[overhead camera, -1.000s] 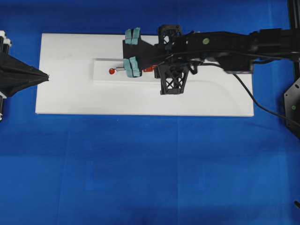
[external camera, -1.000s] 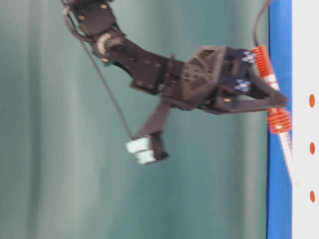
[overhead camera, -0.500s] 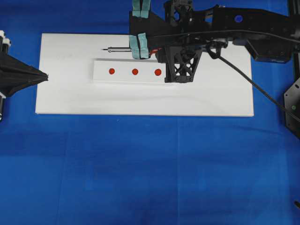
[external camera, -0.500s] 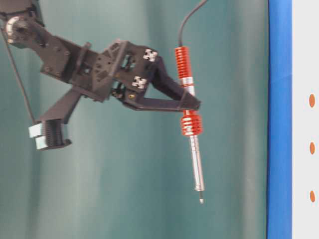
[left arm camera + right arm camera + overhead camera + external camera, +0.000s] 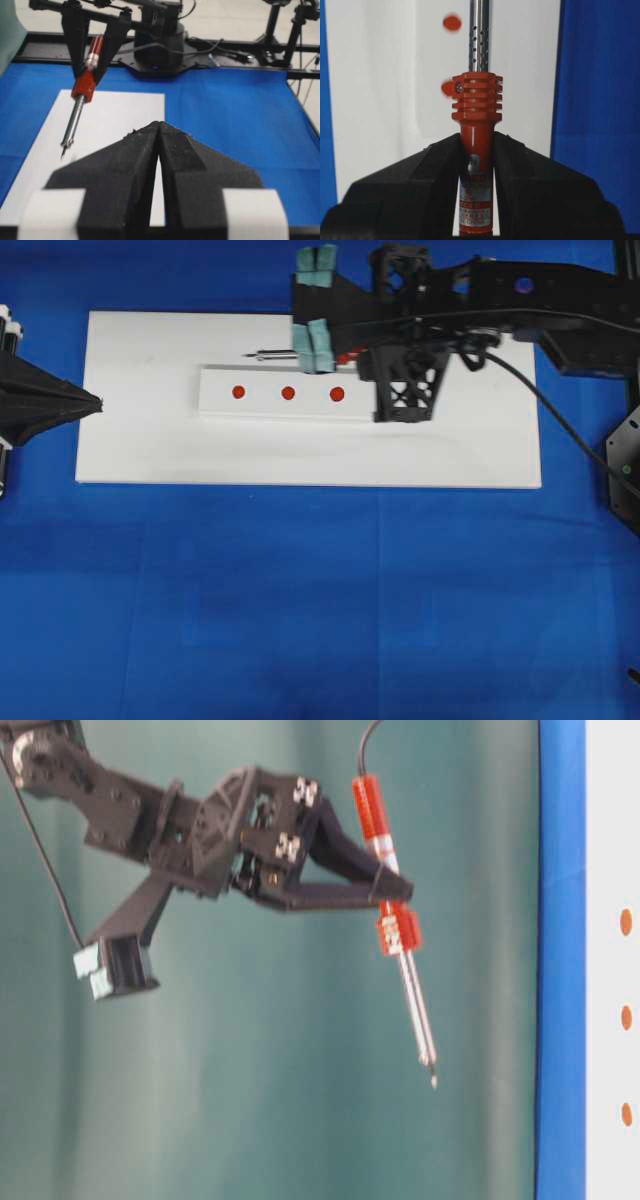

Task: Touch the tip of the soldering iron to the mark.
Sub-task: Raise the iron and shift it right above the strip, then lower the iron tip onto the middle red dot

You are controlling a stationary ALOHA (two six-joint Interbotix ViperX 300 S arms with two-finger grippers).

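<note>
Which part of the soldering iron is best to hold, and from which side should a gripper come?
Probably the smooth red handle of the soldering iron, behind its ribbed collar, with the fingers closing across it from both sides. The right gripper already clamps it there. The thin silver shaft narrows to the tip, which must stay free, and the black cord leaves the rear end.
</note>
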